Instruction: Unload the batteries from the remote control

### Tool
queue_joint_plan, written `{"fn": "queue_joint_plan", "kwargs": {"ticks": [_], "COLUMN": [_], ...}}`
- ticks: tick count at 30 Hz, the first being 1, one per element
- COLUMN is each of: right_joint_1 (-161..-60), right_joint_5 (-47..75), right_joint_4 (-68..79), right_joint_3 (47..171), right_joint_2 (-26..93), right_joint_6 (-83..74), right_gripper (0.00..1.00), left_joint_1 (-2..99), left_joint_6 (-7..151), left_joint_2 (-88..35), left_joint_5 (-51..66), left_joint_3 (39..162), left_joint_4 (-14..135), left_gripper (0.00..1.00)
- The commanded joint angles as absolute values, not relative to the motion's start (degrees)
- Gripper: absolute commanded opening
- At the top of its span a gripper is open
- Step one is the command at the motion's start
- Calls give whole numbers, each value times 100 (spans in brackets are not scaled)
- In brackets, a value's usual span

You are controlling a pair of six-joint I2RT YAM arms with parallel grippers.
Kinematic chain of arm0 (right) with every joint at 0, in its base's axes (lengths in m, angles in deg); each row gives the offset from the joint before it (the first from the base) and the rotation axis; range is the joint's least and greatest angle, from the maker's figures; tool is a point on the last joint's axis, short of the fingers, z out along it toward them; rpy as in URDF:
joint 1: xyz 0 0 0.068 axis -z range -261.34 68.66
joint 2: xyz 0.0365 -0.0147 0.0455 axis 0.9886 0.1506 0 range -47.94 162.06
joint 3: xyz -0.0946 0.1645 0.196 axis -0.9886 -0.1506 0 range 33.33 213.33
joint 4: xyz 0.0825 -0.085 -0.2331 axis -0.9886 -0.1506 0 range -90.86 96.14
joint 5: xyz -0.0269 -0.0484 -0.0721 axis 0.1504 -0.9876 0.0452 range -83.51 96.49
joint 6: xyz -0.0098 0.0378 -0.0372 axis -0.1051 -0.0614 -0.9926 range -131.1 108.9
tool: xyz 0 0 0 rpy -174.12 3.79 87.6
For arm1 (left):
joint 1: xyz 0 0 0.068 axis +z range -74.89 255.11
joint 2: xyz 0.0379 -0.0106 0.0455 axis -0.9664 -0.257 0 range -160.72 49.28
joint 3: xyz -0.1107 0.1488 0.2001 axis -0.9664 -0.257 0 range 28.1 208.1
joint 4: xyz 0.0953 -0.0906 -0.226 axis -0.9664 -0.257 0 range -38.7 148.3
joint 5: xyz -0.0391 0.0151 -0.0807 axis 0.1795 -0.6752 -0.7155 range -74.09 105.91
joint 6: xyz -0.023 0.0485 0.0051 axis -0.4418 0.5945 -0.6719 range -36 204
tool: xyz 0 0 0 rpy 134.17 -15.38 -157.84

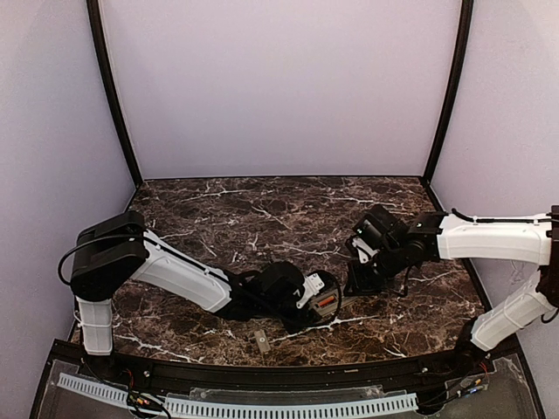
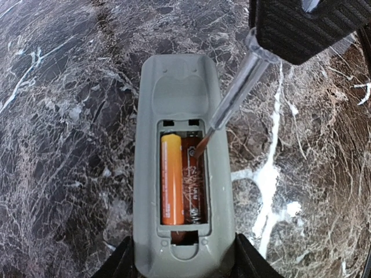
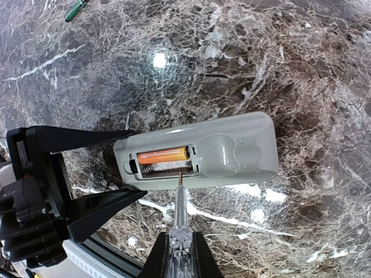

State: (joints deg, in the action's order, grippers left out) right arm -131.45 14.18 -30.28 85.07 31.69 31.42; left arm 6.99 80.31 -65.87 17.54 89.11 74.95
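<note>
The grey remote control (image 2: pixel 179 87) lies back up with its battery bay uncovered, and my left gripper (image 2: pixel 184 260) is shut on its near end. Its black fingers (image 3: pixel 95 208) flank the remote control (image 3: pixel 232 153) in the right wrist view. An orange battery (image 2: pixel 172 179) fills one slot. The slot beside it holds a dark battery (image 3: pixel 149 168). My right gripper (image 3: pixel 179 246) is shut on a clear-handled screwdriver (image 3: pixel 180 211), whose tip (image 2: pixel 200 147) reaches to that dark battery. From above, the left gripper (image 1: pixel 316 301) and right gripper (image 1: pixel 360 278) meet at the table's middle front.
A small flat grey cover piece (image 1: pixel 261 340) lies near the front edge, below the left arm. A green object (image 3: pixel 75 10) rests on the marble far from the remote. Dark marble tabletop (image 1: pixel 262 218) stretches behind both arms to the purple walls.
</note>
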Motion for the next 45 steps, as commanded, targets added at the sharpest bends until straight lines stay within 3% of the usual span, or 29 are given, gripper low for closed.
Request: {"fn": "queue_joint_plan", "kwargs": {"ticks": [1,10,30,45], "right_joint_1": [-13229,-13293,-13354,-13377], "right_joint_5": [1123,858,509,458], "right_joint_4": [-3001,-2615,-337,1381], "right_joint_3": [8468,8033,5526,4407], "right_joint_2": [3220,3086,1930,1684], "right_joint_6": [3421,3880,5387,5354], "right_gripper": [0,0,0,0], "left_joint_1": [666,660,655,655], "left_joint_6": [7888,7813,7717,7664], "left_joint_2": [-6716,-6745,-6949,-7095], "left_joint_5": [1819,1760,1609,1289], "left_joint_3": [8974,9023,9239,9342], "left_joint_4": [7293,7294,7210,7223], "left_gripper": [0,0,0,0]}}
